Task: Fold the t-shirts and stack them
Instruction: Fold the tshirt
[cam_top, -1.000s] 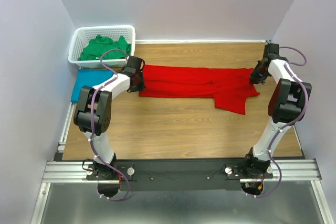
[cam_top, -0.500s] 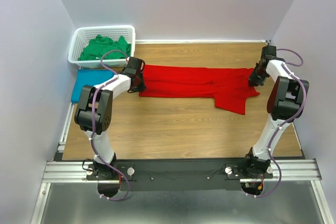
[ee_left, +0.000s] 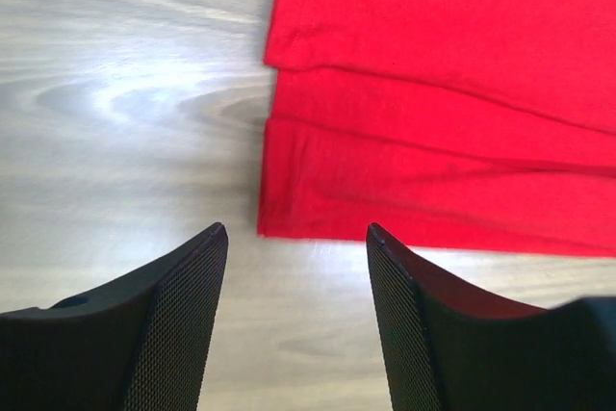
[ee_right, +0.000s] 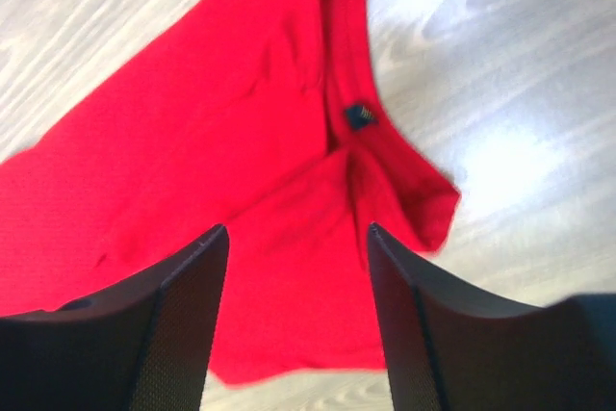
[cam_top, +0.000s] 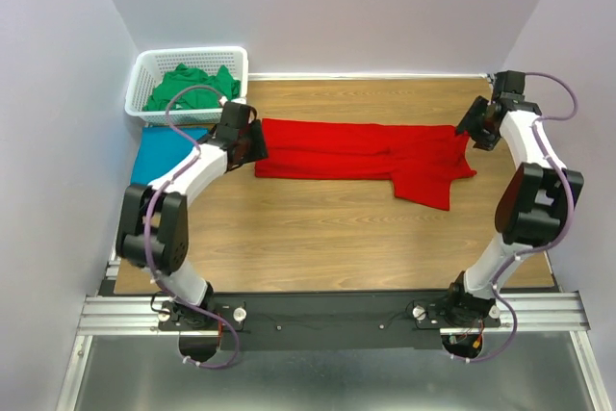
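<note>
The red t-shirt lies folded into a long strip across the far part of the wooden table. The left gripper hovers at its left end, jaws apart and empty. The right gripper hovers over the collar end, jaws likewise apart.

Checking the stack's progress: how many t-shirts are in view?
3: the red shirt spread across the table, the green shirt in the basket, the blue shirt at the table's left edge. More may hide in the basket.
</note>
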Robot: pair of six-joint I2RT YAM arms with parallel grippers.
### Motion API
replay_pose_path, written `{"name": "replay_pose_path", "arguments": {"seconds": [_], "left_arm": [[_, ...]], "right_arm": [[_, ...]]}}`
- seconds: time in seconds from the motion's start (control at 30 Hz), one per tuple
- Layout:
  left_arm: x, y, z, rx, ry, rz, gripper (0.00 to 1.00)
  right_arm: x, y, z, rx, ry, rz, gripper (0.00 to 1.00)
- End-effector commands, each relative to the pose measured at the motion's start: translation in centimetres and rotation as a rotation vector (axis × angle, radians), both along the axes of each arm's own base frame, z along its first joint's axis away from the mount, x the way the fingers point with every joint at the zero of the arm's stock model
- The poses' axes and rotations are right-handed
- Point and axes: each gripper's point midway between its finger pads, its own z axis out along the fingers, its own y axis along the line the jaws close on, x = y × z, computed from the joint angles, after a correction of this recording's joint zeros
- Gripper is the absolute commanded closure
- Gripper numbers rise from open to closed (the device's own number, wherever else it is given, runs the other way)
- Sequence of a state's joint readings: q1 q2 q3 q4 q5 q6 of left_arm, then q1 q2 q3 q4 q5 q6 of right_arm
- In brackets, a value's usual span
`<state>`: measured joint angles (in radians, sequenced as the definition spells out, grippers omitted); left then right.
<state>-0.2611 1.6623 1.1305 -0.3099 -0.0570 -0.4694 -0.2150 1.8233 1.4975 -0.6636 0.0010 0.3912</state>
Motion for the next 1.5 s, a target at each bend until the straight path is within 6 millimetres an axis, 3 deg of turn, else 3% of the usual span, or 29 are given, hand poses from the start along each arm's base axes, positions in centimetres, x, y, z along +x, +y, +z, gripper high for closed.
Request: {"name": "replay_pose_path", "arguments": {"seconds": [0.0, 0.13, 0.2, 0.23, 0.37, 0.4, 0.53, 0.8, 1.0, 1.13, 1.23, 1.3, 1.33, 1.47], "left_arm": [[-0.8, 2.3, 4.3, 0.032, -0.135, 0.079, 0.31], [-3.0, 4.5, 8.8, 0.051, -0.317, 0.14, 0.26], [-4.0, 5.2, 10.3, 0.053, -0.385, 0.159, 0.25], [-4.9, 5.9, 11.7, 0.047, -0.45, 0.18, 0.2], [-7.1, 7.4, 14.2, 0.034, -0.577, 0.232, 0.09], [-7.5, 7.6, 14.5, 0.034, -0.595, 0.235, 0.09], [-8.4, 7.9, 14.3, 0.031, -0.622, 0.236, 0.09], [-7.6, 7.4, 14.0, 0.035, -0.616, 0.216, 0.1], [-7.5, 7.4, 13.6, 0.043, -0.608, 0.207, 0.1], [-7.4, 7.4, 13.7, 0.046, -0.608, 0.209, 0.1], [-7.4, 7.3, 13.3, 0.046, -0.6, 0.206, 0.1], [-7.3, 7.2, 13.2, 0.048, -0.595, 0.202, 0.1], [-7.2, 7.2, 12.9, 0.049, -0.588, 0.2, 0.1], [-7.0, 7.1, 12.4, 0.056, -0.572, 0.192, 0.1]], "right_arm": [[-2.1, 1.7, 0.9, 0.032, -0.013, 0.035, 0.33], [-4.7, 4.1, 0.0, 0.023, 0.02, 0.095, 0.33], [-6.6, 5.0, -1.4, 0.011, 0.065, 0.114, 0.33], [-7.2, 6.0, -2.0, -0.015, 0.085, 0.135, 0.33], [-9.7, 9.1, -4.8, -0.05, 0.157, 0.199, 0.34], [-10.5, 9.5, -5.9, -0.052, 0.184, 0.207, 0.35], [-10.9, 10.8, -7.4, -0.075, 0.197, 0.225, 0.39], [-12.6, 11.8, -11.1, -0.077, 0.285, 0.243, 0.49], [-13.7, 11.4, -12.5, -0.093, 0.32, 0.239, 0.75], [-12.5, 11.3, -11.2, -0.111, 0.272, 0.24, 0.99], [-10.7, 11.4, -9.4, -0.118, 0.212, 0.235, 0.99], [-8.2, 11.7, -7.3, -0.12, 0.145, 0.232, 0.99], [-6.2, 12.0, -5.3, -0.119, 0.09, 0.234, 0.99], [-2.8, 12.3, -3.1, -0.135, 0.048, 0.248, 0.99]]}}
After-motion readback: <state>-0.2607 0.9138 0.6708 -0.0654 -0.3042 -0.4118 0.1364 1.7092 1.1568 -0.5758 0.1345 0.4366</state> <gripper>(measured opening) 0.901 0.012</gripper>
